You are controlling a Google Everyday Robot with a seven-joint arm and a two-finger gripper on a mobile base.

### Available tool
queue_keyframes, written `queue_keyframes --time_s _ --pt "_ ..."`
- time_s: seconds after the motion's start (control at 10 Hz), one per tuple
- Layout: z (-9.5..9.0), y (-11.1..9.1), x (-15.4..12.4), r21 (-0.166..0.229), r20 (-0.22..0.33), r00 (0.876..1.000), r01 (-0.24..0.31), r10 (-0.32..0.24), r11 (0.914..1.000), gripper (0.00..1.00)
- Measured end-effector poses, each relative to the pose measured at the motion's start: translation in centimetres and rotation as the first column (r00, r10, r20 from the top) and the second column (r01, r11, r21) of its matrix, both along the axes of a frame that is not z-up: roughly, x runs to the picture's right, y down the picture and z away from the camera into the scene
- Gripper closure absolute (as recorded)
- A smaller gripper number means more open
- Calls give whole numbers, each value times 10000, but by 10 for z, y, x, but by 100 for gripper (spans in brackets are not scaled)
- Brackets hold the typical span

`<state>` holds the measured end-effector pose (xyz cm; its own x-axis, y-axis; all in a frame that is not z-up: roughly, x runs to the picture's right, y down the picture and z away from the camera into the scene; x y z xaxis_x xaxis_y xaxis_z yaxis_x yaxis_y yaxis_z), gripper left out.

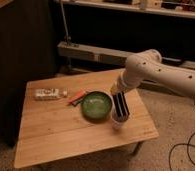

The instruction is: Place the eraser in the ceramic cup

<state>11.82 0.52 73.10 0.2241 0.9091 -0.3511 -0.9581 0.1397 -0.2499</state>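
Beside green bowl (96, 105), gripper (119, 98) clamping eraser (121, 107) over ceramic cup (118, 122), marker (77, 97) behind

Wooden table (56, 130) on speckled floor (176, 150), dark wall behind.

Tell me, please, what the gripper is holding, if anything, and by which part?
The gripper is shut on the eraser, holding it by its upper end; the black block hangs upright, its lower end at the mouth of the ceramic cup.

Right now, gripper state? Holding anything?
Gripper: shut on the eraser, held upright directly over the ceramic cup, beside the green bowl.
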Motion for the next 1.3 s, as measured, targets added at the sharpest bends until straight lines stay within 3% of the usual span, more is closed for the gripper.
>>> queue_keyframes --time_s 0.2,0.4,0.6,1.2,1.3 --pt "1 -1 -1 129 -94 9996 261 -260 9996 100" --pt "1 -1 -3 885 20 10000 -44 43 9961 100" --pt "4 1 -5 1304 211 9994 -302 277 9910 100" --pt "0 6 -2 1585 797 9964 -428 304 9864 100" --pt "-4 9 0 1594 913 9951 -512 369 9859 95"
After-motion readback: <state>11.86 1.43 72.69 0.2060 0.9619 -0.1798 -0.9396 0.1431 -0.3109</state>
